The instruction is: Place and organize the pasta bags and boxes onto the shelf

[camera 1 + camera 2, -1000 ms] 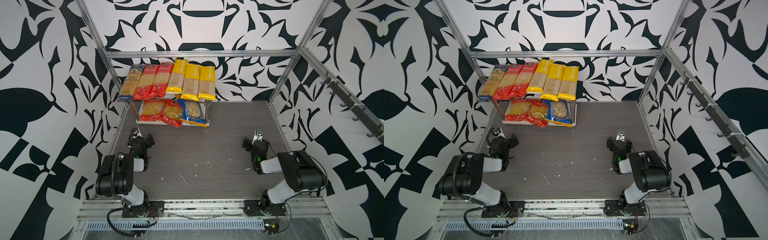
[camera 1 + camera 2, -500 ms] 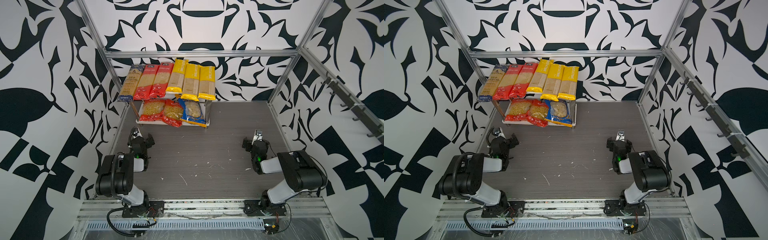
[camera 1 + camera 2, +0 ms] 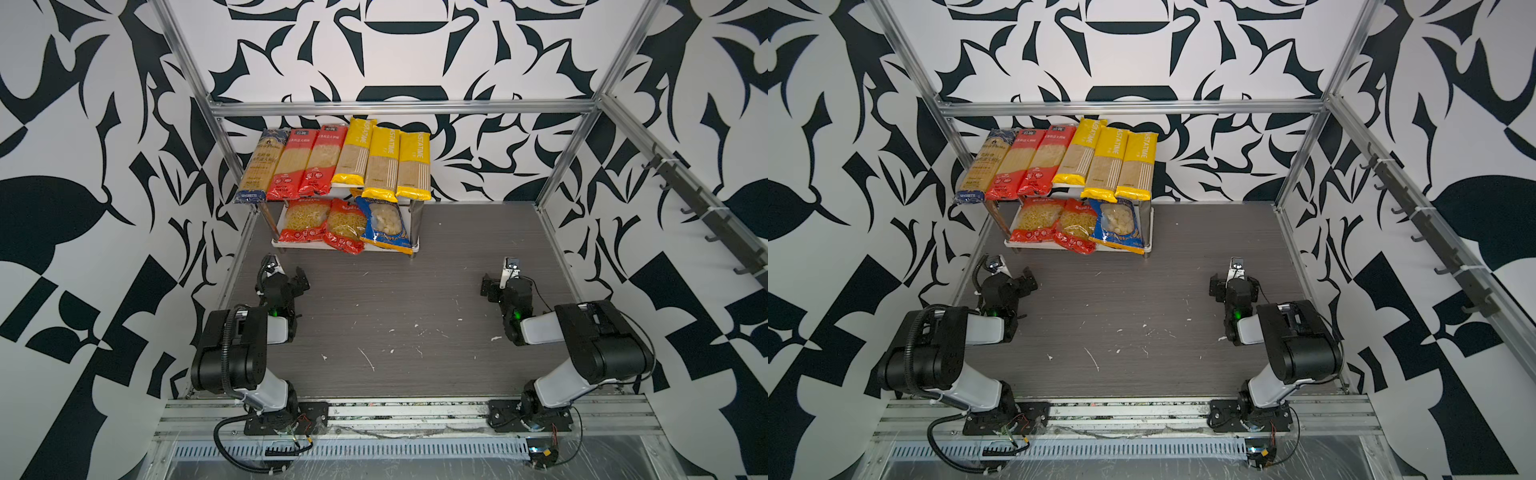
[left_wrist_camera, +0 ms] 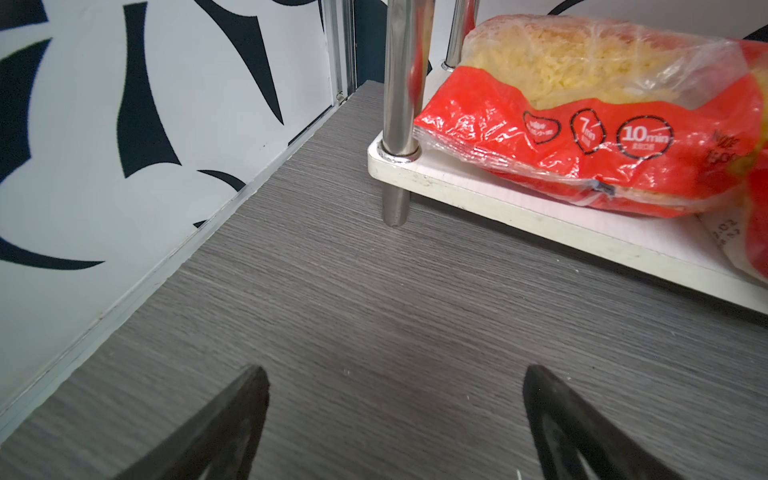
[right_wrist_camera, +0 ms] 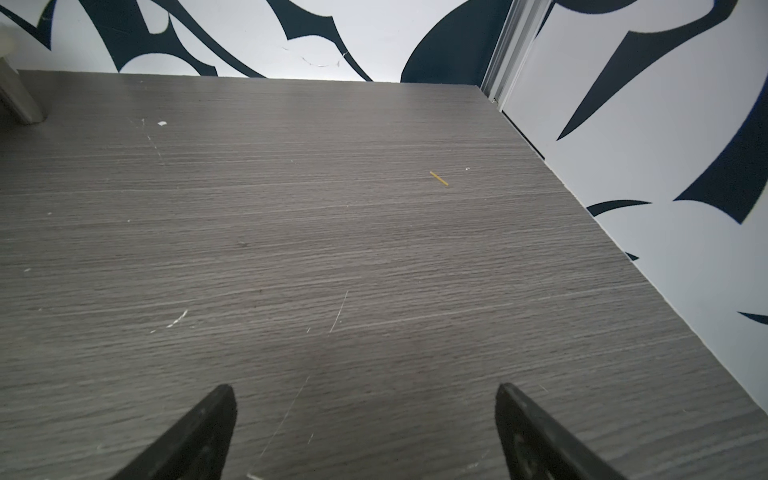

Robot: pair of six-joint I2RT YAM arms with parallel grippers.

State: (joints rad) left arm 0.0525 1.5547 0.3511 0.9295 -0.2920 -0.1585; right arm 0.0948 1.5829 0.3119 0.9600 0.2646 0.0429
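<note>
From my remote seat, all nine packets lie on the shelf (image 3: 299, 245) in the upper centre-left of both top views. The top board holds the dark-blue packet (image 3: 259, 166), two long red packets (image 3: 291, 164) and three yellow packets (image 3: 382, 162). The lower board holds two short red bags (image 3: 303, 220) and the blue-orange bag (image 3: 384, 224). The left gripper (image 3: 301, 280) and right gripper (image 3: 488, 286) sit low over the grey table (image 3: 395, 316) at lower left and right, jaws spread wide with nothing between them. I judge the stocking done, so the step in hand is a final check. The long packets overhang the top board's front edge, and one short red bag pokes past the lower board. If I tidy, I would push gently with flat, closed fingers and avoid the metal legs. A broken pasta strand (image 5: 438, 178) lies on the table. The yellow packets show "STATIME" lengthwise. The dark-blue base seems to say spaghetti. In the left wrist view the short red bag reads "10 min" and "7 min". The other print is too small to read.
</note>
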